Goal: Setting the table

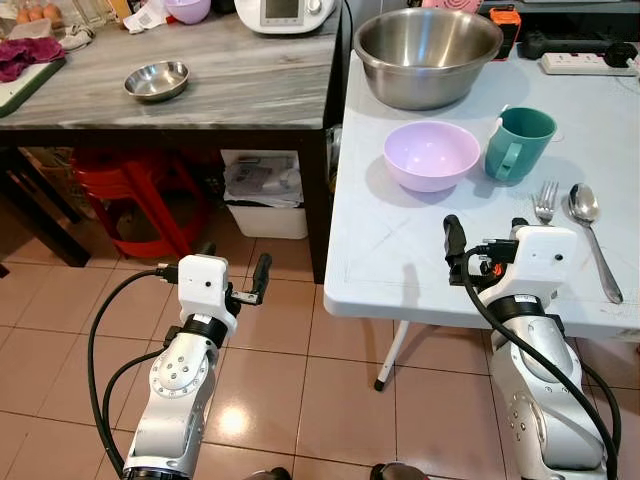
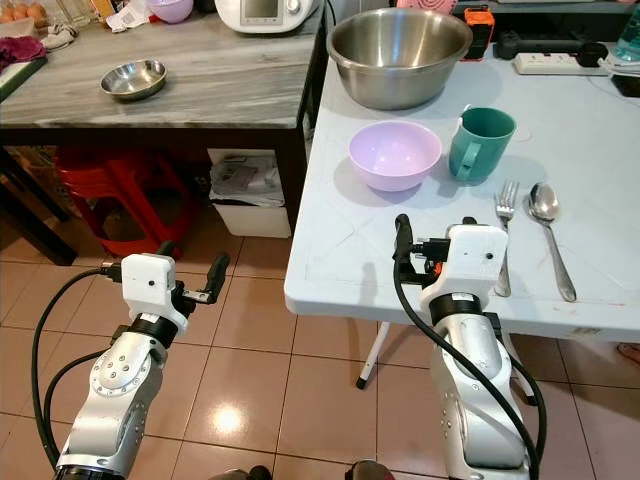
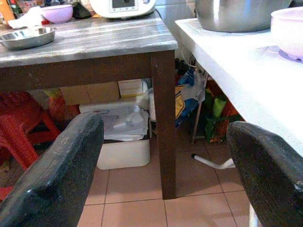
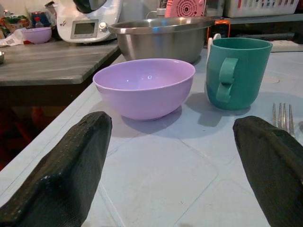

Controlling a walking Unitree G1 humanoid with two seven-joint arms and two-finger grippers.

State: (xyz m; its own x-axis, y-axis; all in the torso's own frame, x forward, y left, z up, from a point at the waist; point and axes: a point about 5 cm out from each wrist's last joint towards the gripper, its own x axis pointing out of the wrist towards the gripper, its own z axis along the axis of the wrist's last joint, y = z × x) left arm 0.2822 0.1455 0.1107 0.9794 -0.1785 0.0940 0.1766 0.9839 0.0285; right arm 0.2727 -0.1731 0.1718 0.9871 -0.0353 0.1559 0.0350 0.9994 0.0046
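On the white plastic table [image 1: 400,250] a lilac plastic bowl [image 1: 431,154] sits just beside a teal mug [image 1: 518,144]; right claw [image 4: 175,165] hovers wide near them, left claw [image 3: 165,175] wide over floor

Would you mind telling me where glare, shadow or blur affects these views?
Left eye view: lamp glare on the floor tiles, soft shadows beside the purple bowl and green mug. Right wrist view: sharp tabletop, with the near fingers blurred. Left wrist view: fingers equally soft.
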